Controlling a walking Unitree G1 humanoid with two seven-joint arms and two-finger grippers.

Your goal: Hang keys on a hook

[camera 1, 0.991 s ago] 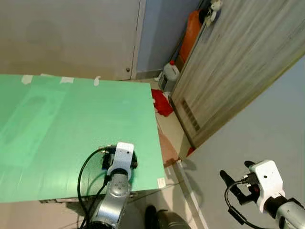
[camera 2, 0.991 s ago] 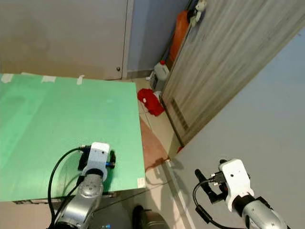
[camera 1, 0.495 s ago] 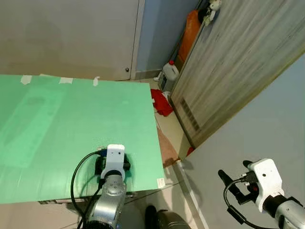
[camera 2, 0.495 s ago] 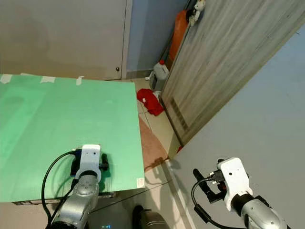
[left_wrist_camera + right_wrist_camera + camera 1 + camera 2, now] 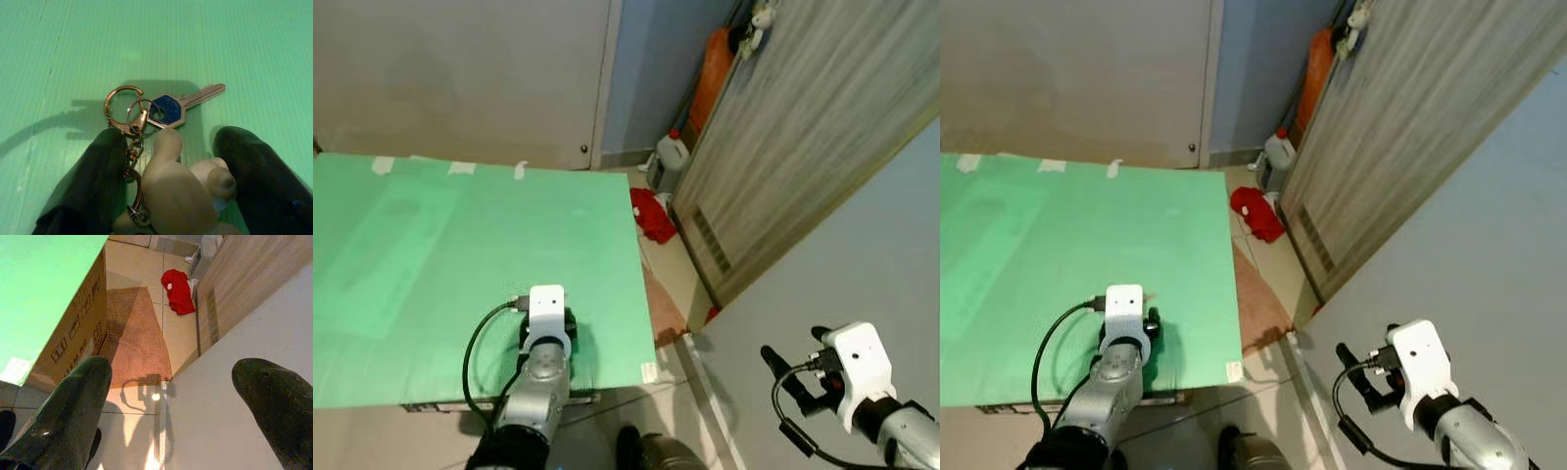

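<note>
Currently one blue-headed key (image 5: 168,107), copper and silver rings (image 5: 122,110), one beige charm (image 5: 178,191) on green surface (image 5: 431,245); left hand (image 5: 171,161) wide around charm, key at 12. Right hand (image 5: 181,396) wide, empty.

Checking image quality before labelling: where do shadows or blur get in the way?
Left wrist view: sharp, the left gripper casting a dark shadow over the key and ring on the green board. Right wrist view: right gripper's fingers blurred up close, floor sharp.

A home utility corner: tiled floor (image 5: 668,257), wood-grain door (image 5: 803,127), detergent jug (image 5: 667,157), red cloth (image 5: 656,213).
</note>
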